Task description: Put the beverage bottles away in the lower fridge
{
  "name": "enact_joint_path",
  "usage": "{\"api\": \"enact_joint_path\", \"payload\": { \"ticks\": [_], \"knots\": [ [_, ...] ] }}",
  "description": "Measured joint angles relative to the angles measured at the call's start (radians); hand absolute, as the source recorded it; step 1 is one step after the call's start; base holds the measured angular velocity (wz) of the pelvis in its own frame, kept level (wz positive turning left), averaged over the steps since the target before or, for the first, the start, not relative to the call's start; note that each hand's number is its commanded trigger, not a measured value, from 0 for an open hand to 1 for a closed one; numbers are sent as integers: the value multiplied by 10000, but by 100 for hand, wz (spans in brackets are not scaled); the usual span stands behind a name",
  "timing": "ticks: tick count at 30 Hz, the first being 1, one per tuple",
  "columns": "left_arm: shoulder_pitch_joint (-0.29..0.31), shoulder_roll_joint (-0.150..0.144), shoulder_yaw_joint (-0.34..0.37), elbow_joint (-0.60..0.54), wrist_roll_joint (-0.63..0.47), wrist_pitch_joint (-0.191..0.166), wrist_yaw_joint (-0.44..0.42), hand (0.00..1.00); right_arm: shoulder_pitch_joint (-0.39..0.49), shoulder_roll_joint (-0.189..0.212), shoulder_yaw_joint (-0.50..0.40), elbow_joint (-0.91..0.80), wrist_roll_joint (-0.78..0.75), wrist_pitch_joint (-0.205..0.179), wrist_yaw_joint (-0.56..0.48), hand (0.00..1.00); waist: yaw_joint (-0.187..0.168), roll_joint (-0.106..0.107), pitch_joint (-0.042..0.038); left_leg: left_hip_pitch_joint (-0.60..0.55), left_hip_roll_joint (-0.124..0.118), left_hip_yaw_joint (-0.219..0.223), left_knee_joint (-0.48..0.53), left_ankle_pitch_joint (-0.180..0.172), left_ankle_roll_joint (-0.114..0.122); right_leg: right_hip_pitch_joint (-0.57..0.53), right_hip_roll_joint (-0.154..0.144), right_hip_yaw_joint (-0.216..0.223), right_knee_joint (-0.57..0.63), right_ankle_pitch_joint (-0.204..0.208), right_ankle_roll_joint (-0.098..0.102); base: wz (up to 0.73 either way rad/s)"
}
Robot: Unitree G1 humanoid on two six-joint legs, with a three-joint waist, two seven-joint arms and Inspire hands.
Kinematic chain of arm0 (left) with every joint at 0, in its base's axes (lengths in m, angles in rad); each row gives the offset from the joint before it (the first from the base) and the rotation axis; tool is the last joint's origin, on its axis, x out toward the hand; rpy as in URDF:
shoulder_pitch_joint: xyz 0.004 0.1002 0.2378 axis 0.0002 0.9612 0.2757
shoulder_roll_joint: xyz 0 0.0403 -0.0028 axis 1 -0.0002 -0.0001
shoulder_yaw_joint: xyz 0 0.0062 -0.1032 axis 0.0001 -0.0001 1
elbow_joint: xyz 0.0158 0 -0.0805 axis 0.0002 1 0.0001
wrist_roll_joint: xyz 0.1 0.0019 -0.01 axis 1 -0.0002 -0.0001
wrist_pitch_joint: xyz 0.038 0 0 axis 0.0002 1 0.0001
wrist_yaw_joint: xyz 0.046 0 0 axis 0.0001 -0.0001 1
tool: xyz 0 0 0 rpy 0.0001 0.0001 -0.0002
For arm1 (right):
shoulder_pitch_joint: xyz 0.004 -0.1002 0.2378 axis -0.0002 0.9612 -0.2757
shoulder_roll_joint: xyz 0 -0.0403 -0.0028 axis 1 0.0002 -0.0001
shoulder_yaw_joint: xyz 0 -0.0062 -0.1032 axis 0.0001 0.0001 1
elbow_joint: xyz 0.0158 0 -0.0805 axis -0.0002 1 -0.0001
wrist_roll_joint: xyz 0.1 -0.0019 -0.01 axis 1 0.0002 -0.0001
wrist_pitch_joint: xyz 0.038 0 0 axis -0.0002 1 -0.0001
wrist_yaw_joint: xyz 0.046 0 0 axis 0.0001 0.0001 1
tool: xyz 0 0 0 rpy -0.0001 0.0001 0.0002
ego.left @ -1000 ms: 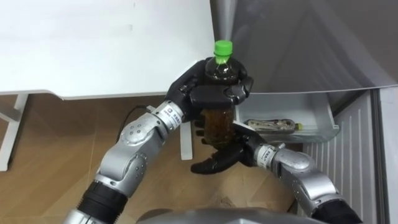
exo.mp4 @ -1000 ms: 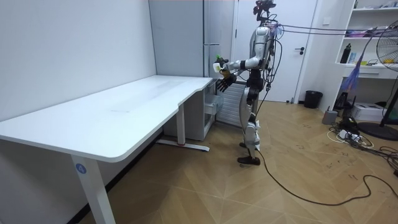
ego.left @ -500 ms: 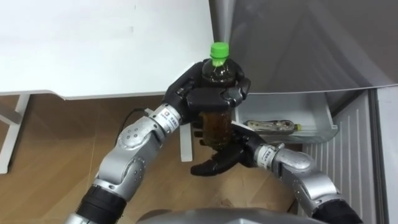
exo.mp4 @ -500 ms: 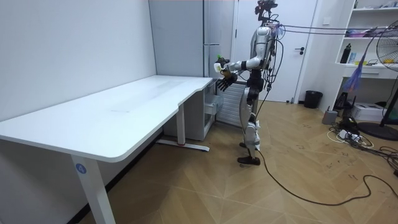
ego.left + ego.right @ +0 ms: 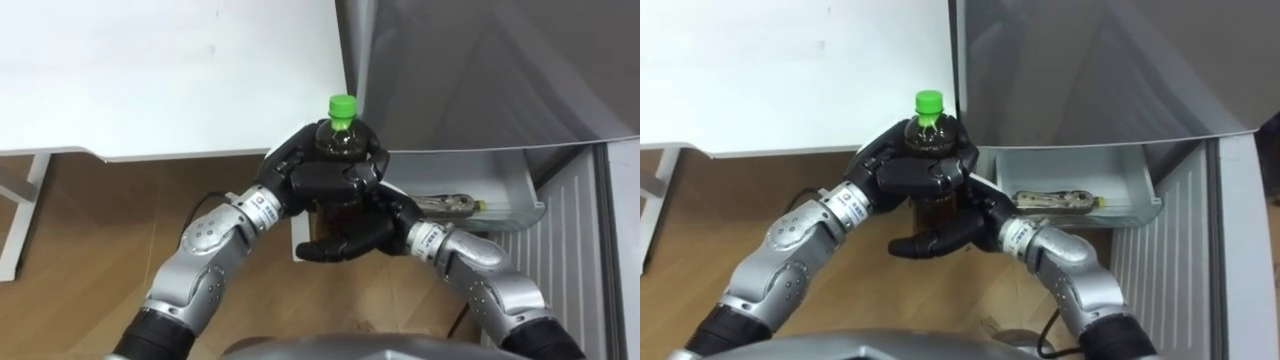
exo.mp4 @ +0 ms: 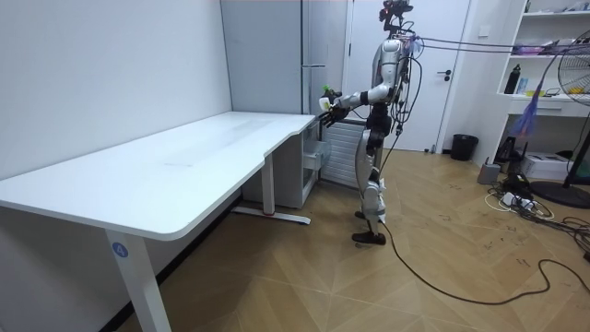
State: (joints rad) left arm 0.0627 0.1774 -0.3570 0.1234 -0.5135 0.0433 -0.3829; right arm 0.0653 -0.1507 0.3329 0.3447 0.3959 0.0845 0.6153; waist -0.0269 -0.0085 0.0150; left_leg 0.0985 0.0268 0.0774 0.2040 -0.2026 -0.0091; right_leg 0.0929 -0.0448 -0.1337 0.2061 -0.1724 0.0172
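Left hand [image 5: 325, 180] wraps the green-capped bottle [image 5: 340, 138] at its shoulder; right hand [image 5: 350, 240] is open around its lower part. Seemingly full, stiff, likely slippery: grip the body, not the cap.

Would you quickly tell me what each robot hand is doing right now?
Left robot hand: shut on the green-capped drink bottle.
Right robot hand: open, palm sideways around the bottle's lower part.

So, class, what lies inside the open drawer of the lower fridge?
A bottle lies on its side in the drawer. The right hand, open around the green-capped bottle in the left hand, covers the drawer's left end; what is there cannot be seen.
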Motion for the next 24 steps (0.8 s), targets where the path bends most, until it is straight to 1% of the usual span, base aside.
{"api": "enact_joint_path", "payload": {
  "ticks": [6,7,8,9,10,12,13,14,15,19,24],
  "knots": [
    [2,34,-8,-1,23,-3,-15,100,12,-22,1,3,45,0,-1,0,12,9,1,-24,-3,6,-25,-1,-1,-45,1,4,-20,-1,0,0],
    [2,35,-8,-2,57,-14,-32,100,16,-20,1,4,52,0,6,9,10,9,2,-23,-3,7,-36,0,-1,-48,2,5,-25,-1,0,0],
    [2,36,-9,-1,60,-14,-36,100,22,-19,2,5,52,0,10,10,11,10,2,-23,-3,8,-47,0,-1,-51,3,4,-28,-1,1,0],
    [2,37,-9,-2,60,-14,-38,100,22,-19,2,4,52,0,13,9,12,10,2,-23,-3,8,-51,-1,-1,-54,3,4,-30,-1,1,0],
    [2,39,-9,-1,60,-14,-41,100,23,-19,2,4,52,0,15,5,12,10,2,-24,-3,10,-55,0,-1,-56,3,4,-33,-1,1,0],
    [2,40,-9,-2,59,-14,-43,100,23,-21,2,5,53,0,19,10,15,15,5,-26,-3,11,-58,0,-1,-56,3,2,-37,-1,1,0],
    [2,45,-16,-2,58,-15,-50,100,24,-33,3,9,55,0,38,21,11,24,12,-28,-3,11,-58,-1,-1,-54,3,-1,-41,-1,1,0],
    [2,73,-41,-1,59,-17,-65,100,30,-41,6,31,56,0,81,67,11,35,18,-28,-3,11,-57,-1,-1,-52,3,-4,-42,-1,1,0],
    [2,91,-54,-1,59,-16,-85,100,40,-55,17,32,56,0,94,100,14,41,22,-29,-3,7,-57,-1,-1,-53,3,-8,-41,-1,1,0],
    [8,224,-150,-1,59,-16,-155,100,67,-149,167,28,56,0,103,100,1,74,39,-118,-3,-3,-33,-1,-1,-110,-1,-31,-37,-1,1,1],
    [6,241,-170,-1,74,-75,-155,100,72,-228,269,6,2,-4,118,100,50,70,37,-250,-3,-18,13,-1,-1,-236,-9,-50,-9,-1,1,1]
  ]
}}
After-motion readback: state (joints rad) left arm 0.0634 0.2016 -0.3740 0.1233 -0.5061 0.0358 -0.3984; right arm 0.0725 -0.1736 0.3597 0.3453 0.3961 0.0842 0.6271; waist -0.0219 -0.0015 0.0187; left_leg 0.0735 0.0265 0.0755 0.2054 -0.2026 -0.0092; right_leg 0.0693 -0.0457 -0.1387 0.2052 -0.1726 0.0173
